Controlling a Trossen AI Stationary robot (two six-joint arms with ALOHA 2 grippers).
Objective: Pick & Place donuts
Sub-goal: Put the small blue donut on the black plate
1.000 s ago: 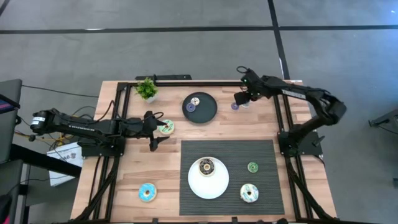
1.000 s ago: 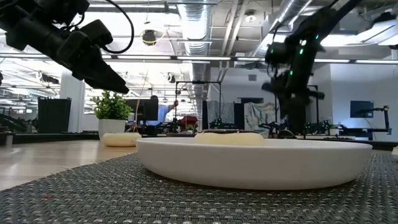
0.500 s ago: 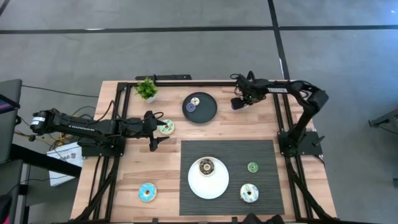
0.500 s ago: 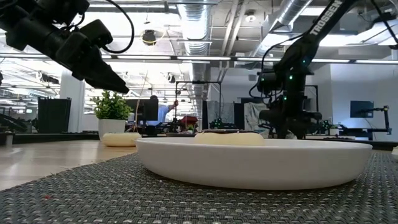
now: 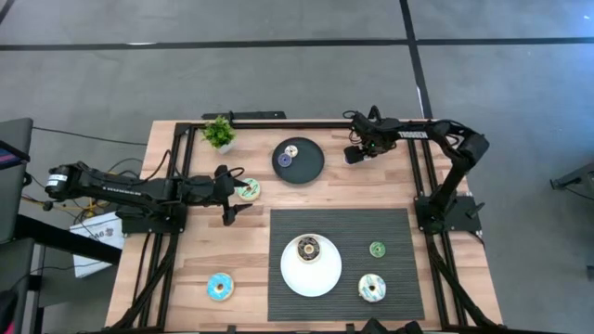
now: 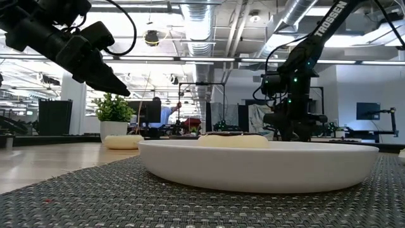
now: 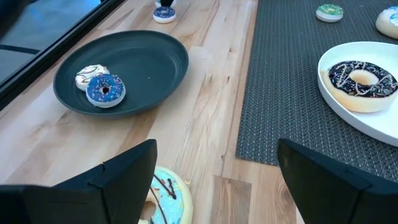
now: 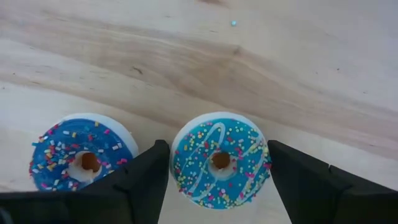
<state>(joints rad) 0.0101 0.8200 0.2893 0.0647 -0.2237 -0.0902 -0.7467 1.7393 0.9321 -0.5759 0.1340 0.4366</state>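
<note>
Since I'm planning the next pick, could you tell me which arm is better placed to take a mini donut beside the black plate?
Right. The right gripper hangs directly over the blue mini donut with white swirls, open fingers straddling it. The left gripper waits across the table.

A robotics lab in an open-plan office: exposed ceiling ducts (image 6: 209, 25) and strip lights run overhead, more black-framed robot rigs (image 6: 201, 104) and monitors (image 6: 367, 111) stand beyond the wooden worktop (image 5: 251, 241), on a smooth grey floor.
</note>
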